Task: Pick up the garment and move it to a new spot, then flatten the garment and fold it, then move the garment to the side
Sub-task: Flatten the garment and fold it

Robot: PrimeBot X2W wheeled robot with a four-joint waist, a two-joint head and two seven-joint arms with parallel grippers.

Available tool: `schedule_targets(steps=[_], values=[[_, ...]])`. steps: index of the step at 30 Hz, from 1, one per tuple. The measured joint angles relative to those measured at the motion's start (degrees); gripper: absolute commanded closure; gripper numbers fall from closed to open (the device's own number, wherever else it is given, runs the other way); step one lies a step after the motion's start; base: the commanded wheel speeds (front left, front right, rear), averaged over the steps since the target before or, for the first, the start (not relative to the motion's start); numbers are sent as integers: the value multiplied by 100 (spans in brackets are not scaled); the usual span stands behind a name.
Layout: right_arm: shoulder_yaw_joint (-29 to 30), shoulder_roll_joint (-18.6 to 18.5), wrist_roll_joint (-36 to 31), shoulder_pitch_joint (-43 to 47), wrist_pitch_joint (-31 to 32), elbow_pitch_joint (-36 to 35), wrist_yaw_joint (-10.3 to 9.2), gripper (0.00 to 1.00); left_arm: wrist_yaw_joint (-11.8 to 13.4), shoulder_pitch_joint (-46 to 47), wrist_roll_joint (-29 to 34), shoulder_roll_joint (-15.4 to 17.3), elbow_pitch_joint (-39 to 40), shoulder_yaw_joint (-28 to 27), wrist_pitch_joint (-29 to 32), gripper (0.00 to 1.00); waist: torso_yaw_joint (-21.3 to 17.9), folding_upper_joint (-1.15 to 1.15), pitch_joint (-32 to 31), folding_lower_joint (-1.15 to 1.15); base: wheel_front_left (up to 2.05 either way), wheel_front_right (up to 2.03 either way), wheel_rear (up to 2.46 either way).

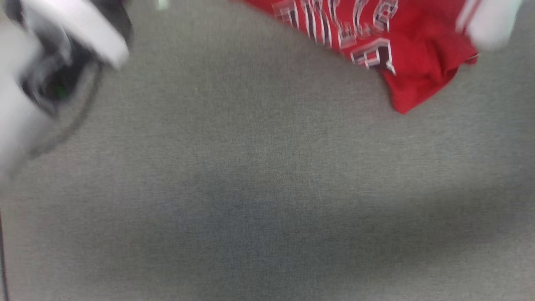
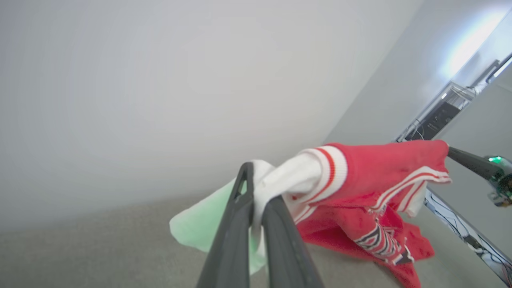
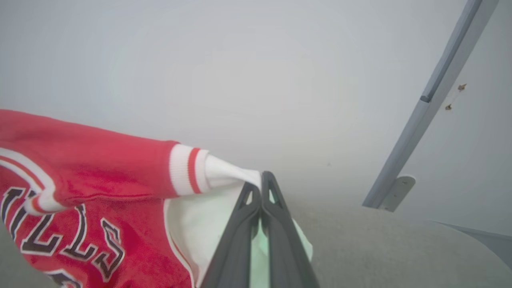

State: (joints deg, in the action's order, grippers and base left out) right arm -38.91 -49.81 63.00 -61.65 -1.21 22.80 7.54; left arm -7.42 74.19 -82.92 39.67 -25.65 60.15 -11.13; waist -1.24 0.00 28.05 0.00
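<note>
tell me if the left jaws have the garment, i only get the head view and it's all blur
Observer: Yes. In the left wrist view the left jaws are shut on a white end panel of the garment.
Operator: and the right
Observer: The right wrist view shows the right jaws shut on a white panel too.
Operator: is it pulled flat
Observer: No. The left wrist view shows it slung between both sets of jaws, its red middle sagging in folds.
</note>
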Motion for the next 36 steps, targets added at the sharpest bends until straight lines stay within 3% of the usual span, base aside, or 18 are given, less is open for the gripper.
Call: schedule_targets(steps=[8, 15, 21, 28, 36], values=[[848, 1488, -659, -2253, -267, 1778, 4, 100, -2, 1875, -103, -637, -1795, -776, -223, 100, -104, 0, 518, 0, 0, 0, 0], [1276, 1946, -1067, -3417, -898, 2453, 3, 100, -12, 2944, 66, -992, -2167, -1221, -363, 100, -169, 0, 278, 0, 0, 0, 0], [1029, 1779, -1128, -3130, -754, 2488, 2, 100, -13, 2326, 162, -865, -1701, -1145, -379, 100, -146, 0, -67, 0, 0, 0, 0], [211, 1200, -688, -1128, -41, 1473, 2, 100, -13, 104, -233, -356, -911, -726, -367, 100, -99, 0, -320, 0, 0, 0, 0], [-141, 298, -112, 1299, 412, 83, 2, 100, -13, -2346, -586, 147, 200, -53, -230, 100, -10, 0, -558, 0, 0, 0, 0]])
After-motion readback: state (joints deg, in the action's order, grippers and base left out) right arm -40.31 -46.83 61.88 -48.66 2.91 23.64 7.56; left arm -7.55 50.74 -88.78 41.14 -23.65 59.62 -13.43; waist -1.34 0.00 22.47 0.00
